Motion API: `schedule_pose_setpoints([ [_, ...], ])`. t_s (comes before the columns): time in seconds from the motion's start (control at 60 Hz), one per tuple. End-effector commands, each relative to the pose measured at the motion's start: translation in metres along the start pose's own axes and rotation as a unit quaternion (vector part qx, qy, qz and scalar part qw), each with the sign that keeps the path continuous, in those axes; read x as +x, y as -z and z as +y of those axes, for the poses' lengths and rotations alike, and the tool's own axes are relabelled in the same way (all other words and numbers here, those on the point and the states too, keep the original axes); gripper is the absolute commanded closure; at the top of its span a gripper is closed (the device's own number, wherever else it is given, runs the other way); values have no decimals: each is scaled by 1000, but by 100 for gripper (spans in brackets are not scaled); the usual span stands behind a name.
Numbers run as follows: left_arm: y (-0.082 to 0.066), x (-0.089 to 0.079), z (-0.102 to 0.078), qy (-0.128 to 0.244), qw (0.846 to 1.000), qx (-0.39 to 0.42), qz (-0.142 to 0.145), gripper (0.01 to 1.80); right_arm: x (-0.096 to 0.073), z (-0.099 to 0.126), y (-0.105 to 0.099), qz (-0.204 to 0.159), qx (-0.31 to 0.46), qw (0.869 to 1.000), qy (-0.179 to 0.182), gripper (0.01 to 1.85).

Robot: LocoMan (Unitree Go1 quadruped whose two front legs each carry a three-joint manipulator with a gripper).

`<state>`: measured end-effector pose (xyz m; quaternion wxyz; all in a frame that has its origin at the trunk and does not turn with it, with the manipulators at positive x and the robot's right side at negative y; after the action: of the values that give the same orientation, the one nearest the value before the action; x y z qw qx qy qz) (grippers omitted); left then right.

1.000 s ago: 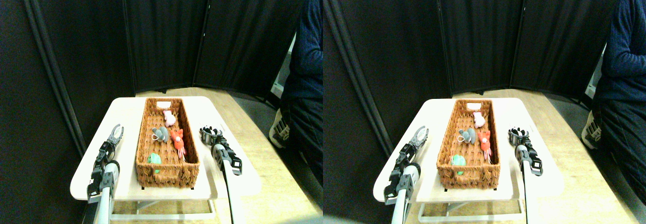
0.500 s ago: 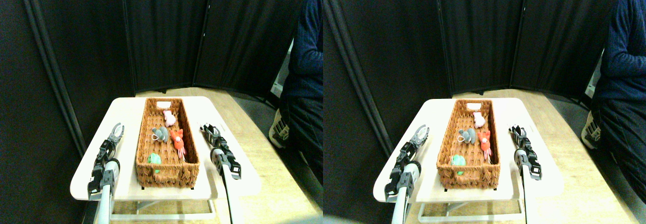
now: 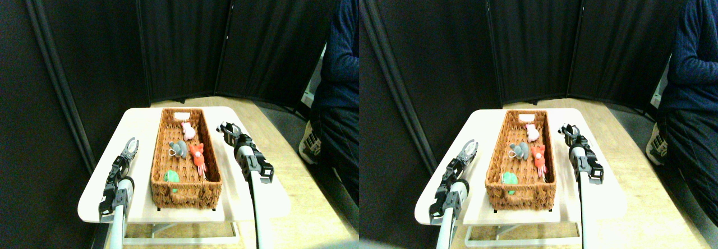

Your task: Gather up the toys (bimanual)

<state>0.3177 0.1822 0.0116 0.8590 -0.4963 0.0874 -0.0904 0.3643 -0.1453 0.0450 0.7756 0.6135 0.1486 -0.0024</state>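
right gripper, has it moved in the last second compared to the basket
Yes. The right gripper has gone up and forward along the wicker basket: it was level with the orange-red toy, now level with the pink toy.

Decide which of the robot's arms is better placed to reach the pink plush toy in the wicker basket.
Right: its right claw hangs beside the basket's far end, near the pink plush toy; the left claw sits further back.

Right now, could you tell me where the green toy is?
The green toy lies inside the wicker basket, at its near left corner, nearer than the grey toy.
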Motion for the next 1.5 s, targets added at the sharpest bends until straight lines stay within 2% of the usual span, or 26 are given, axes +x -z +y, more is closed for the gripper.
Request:
schedule_pose_setpoints([
  [0.017,-2,1,-3,18,1000,3,-9,180,-1,16,8,7,-6,999,-32,185],
  [0.15,-4,-3,-2,16,1000,13,-15,180,-5,29,21,6,-11,999,-39,185],
  [0.433,-5,-10,-2,21,999,10,-22,180,-8,53,52,40,0,997,-72,185],
  [0.617,-5,-17,-1,13,999,11,-31,180,-8,69,80,71,8,993,-93,185],
  [0.767,-8,-22,0,13,999,23,-34,180,-6,68,97,82,3,991,-104,185],
  [0.833,-9,-24,0,21,999,27,-33,180,-6,63,103,89,16,992,-90,185],
  [0.917,-10,-26,-1,24,998,36,-34,180,-3,57,106,110,10,990,-88,185],
  [0.95,-10,-26,0,28,998,38,-31,180,-3,55,106,129,6,989,-75,185],
  [0.967,-11,-26,0,28,998,38,-30,180,-3,55,105,130,5,989,-69,179],
  [0.983,-11,-26,0,28,998,38,-30,180,-5,54,104,130,6,990,-54,160],
  [1.0,-11,-27,0,28,998,37,-30,180,-5,53,103,133,5,990,-47,149],
  [1.017,-11,-27,0,28,998,37,-30,180,-5,53,103,133,5,990,-47,149],
  [1.033,-11,-27,0,25,999,36,-30,180,-6,52,99,144,-9,989,-30,104],
  [1.05,-11,-27,0,25,999,36,-30,180,-6,52,99,144,-9,989,-30,104],
  [1.067,-12,-28,0,23,999,38,-31,180,-6,51,97,144,-14,989,-31,92],
  [1.117,-12,-28,0,24,999,33,-29,180,-7,49,95,137,-1,990,-30,81],
  [1.183,-11,-28,-1,27,999,24,-26,180,-9,47,91,122,6,992,-26,88],
  [1.267,-9,-28,-3,16,999,24,-29,180,-9,42,85,104,8,994,-35,94],
  [1.35,-9,-27,-6,24,999,33,-24,180,-10,39,80,83,9,996,-43,103],
  [1.4,-10,-26,-8,30,999,28,-21,180,-12,36,75,61,19,997,-47,119],
  [1.433,-10,-24,-9,36,999,26,-18,180,-13,34,73,37,38,997,-55,147],
  [1.467,-10,-24,-11,36,999,29,-17,180,-14,32,70,22,45,997,-60,167],
  [1.5,-10,-23,-11,35,999,29,-17,180,-14,31,69,18,44,997,-62,172],
])
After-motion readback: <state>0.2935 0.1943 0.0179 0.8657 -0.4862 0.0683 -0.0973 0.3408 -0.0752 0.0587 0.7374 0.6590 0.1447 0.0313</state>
